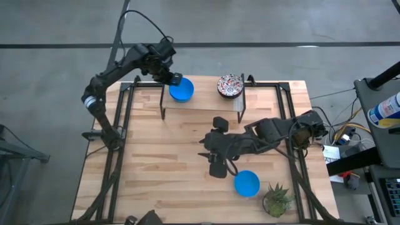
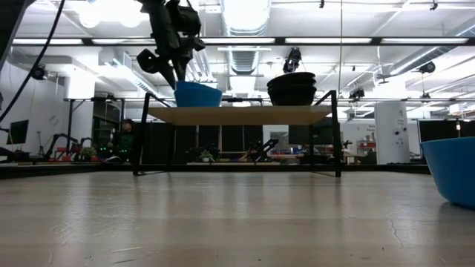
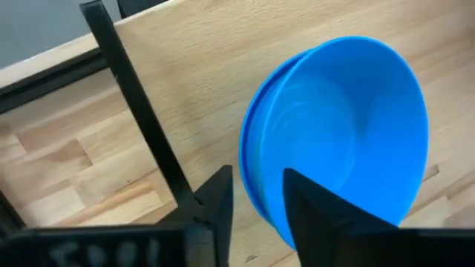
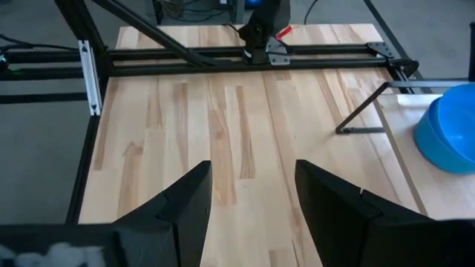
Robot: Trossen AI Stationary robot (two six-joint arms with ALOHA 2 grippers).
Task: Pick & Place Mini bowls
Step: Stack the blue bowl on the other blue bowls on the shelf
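Note:
Two nested bright blue mini bowls (image 1: 182,91) sit at the left end of a raised wooden shelf (image 1: 203,103) at the table's far side. My left gripper (image 1: 170,79) is at their far-left rim, opening around the upper bowl's rim. A stack of white floral bowls (image 1: 230,85) rests on the shelf's right end and shows dark in the low view (image 2: 292,87). A third blue bowl (image 1: 247,183) stands on the table near the front right. My right gripper (image 1: 215,150) hovers open and empty over the table's middle. My left gripper has the upper blue bowl's rim (image 3: 256,189) between its two fingers, one finger (image 3: 319,215) inside the bowl and one (image 3: 215,200) outside. The fingers slant down from the far left. The bowl sits nested in the one below it, on the shelf.
The shelf stands on thin black metal legs (image 1: 164,106). A small potted green plant (image 1: 277,199) stands at the front right corner beside the loose blue bowl. Bare wooden tabletop (image 4: 223,133) lies under and in front of my right gripper.

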